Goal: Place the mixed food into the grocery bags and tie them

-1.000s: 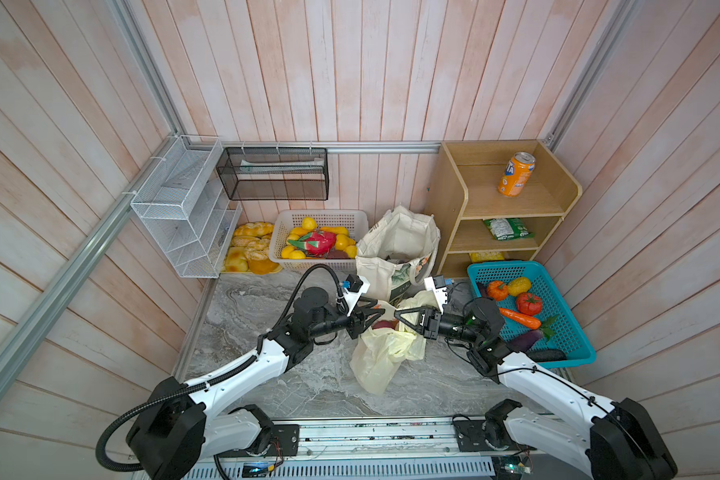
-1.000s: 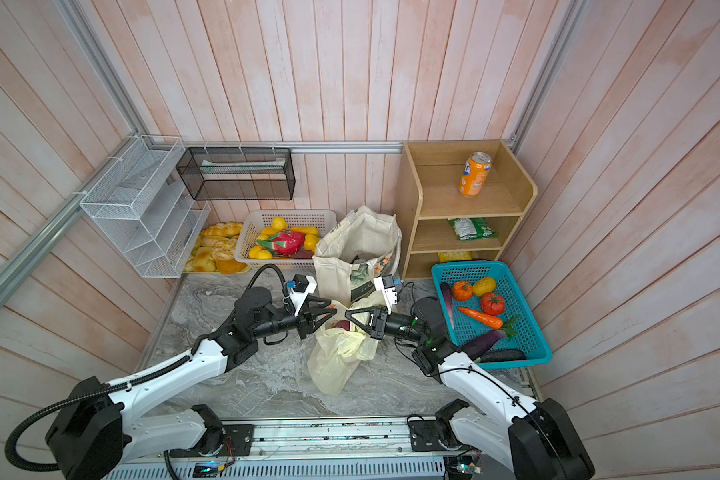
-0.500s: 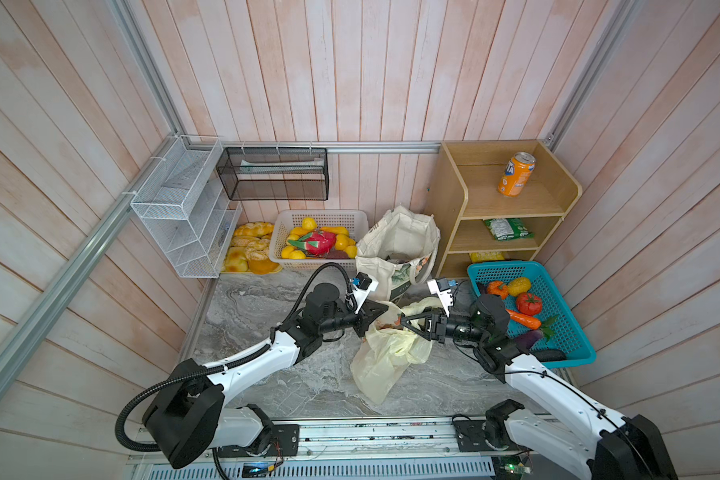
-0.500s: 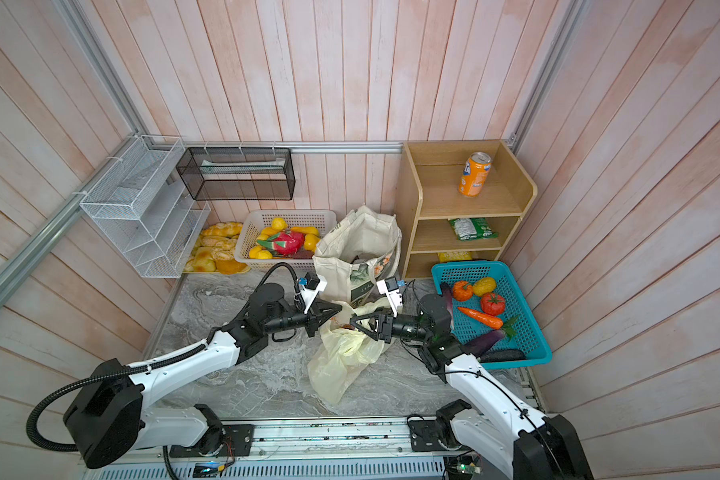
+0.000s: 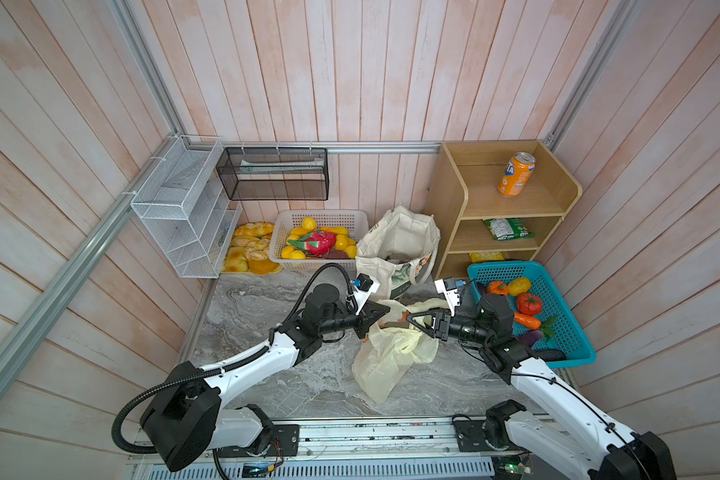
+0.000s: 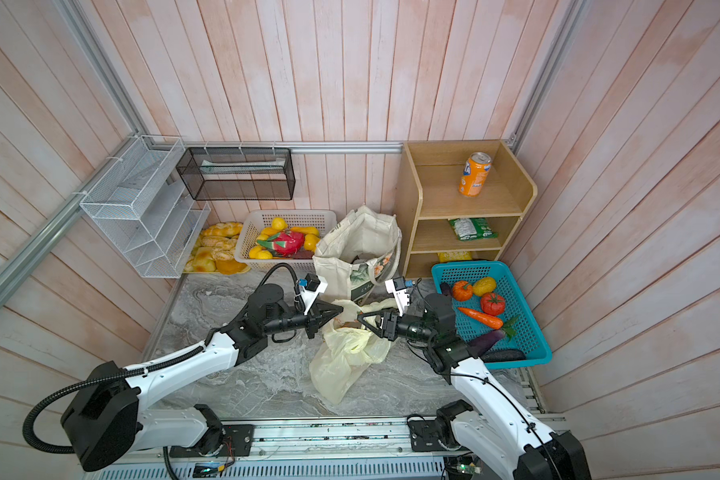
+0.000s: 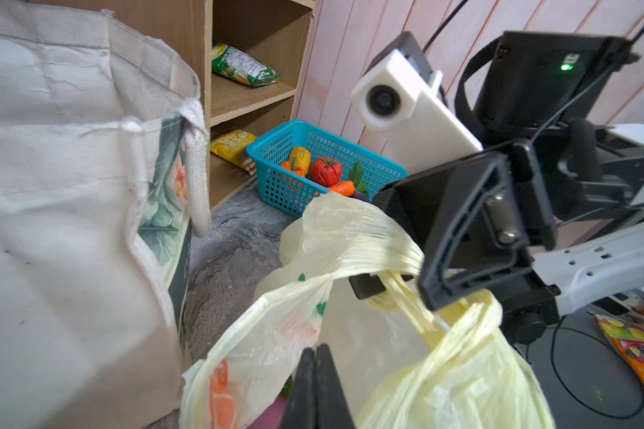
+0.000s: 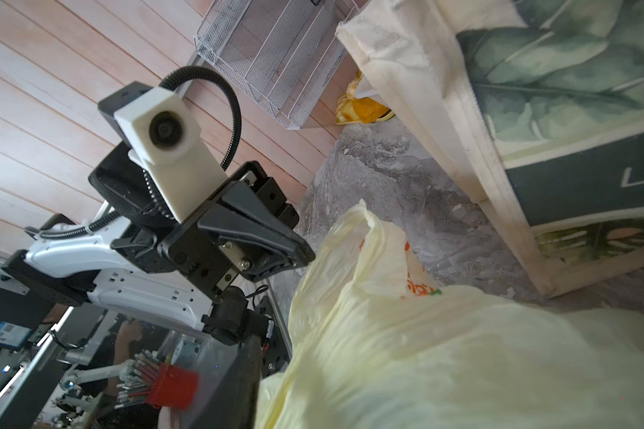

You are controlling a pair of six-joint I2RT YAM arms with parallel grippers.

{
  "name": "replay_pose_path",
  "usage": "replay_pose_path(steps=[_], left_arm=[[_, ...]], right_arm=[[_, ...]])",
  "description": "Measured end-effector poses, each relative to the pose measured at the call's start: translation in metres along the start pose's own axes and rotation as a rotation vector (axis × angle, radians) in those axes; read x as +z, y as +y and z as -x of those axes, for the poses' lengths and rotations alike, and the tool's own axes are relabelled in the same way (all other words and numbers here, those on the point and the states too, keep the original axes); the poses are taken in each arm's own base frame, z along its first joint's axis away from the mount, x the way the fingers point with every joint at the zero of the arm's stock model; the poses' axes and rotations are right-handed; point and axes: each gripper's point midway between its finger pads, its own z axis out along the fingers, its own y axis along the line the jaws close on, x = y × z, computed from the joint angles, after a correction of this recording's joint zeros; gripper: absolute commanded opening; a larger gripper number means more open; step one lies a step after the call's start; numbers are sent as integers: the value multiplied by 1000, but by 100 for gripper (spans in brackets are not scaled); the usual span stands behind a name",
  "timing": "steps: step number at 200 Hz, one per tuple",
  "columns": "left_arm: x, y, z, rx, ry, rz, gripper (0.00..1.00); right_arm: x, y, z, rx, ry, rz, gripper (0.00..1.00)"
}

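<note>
The pale yellow plastic bag (image 5: 385,357) lies on the desk (image 5: 267,299) at the centre of both top views. Its long axis runs from the gathered mouth, up between my two grippers, down toward the lower edge of the frame. Through the film I can make out an orange-red item (image 7: 220,386) with a purple thing (image 7: 272,412) beside it, so some food is inside. The canvas tote (image 5: 395,245) stands open just above the bag in the frame, and neither gripper touches it.

My left gripper (image 5: 387,311) points in level from the left. In its wrist view its fingers (image 7: 305,386) are pressed flat together. I see no film between them, though the tip sits right against the bag's mouth. My right gripper (image 5: 408,319) faces it from the right, tip to tip, close but apart. In the left wrist view a twisted strand (image 7: 430,327) of the bag's handle runs between its jaws, which look slightly parted. Whether they bite on it I cannot tell.

I judge that the tying turns on one relation. The handles lie between the two tips, the twisted strand on the right gripper's side and a loose flap (image 8: 365,237) standing just beyond my left tip, toward the right of the top views. My left arm is the nearer one to that flap. It would have to part its fingers, reach forward along its own line to take the flap, then cross it over the strand. Film this thin could slip or tear under a hard pull.
</note>
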Motion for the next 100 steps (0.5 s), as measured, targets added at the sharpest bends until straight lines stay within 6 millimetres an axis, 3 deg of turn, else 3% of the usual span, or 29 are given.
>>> replay_pose_path(steps=[33,100], left_arm=[[4,-20,-2,20,10,-60,37],[16,-44,-16,18,48,-142,42]], right_arm=[[1,0,1,15,-2,5,12],[7,4,3,35,15,63,4]])
